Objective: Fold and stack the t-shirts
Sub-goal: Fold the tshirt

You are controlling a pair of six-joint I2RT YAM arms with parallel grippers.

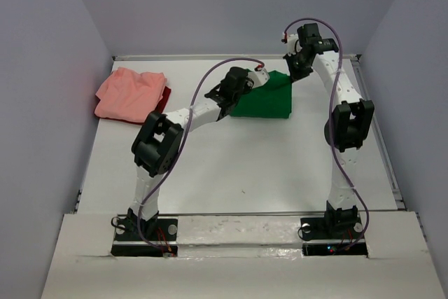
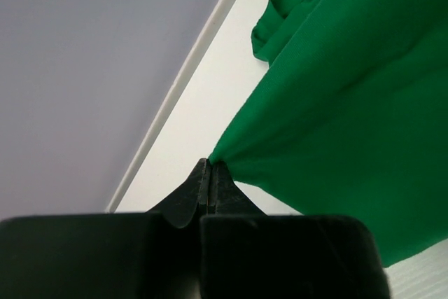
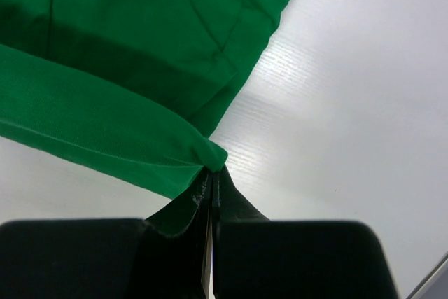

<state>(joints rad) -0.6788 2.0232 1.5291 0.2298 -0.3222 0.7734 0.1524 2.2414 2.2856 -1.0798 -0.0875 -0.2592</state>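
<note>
The bright green t-shirt [image 1: 269, 99] lies at the back middle of the table, partly folded. My left gripper [image 1: 253, 79] is shut on its left rear corner; the wrist view shows the cloth [image 2: 336, 103] pinched at the fingertips and pulled taut. My right gripper [image 1: 290, 75] is shut on the right rear corner; its wrist view shows a folded green edge [image 3: 126, 131] caught in the closed jaws. The salmon-pink t-shirt [image 1: 129, 94] lies folded at the back left, on a bit of dark red cloth [image 1: 163, 99].
A raised rail [image 1: 238, 56] runs along the table's far edge, with grey walls behind and at both sides. The white table [image 1: 238, 166] spreads in front of the green shirt.
</note>
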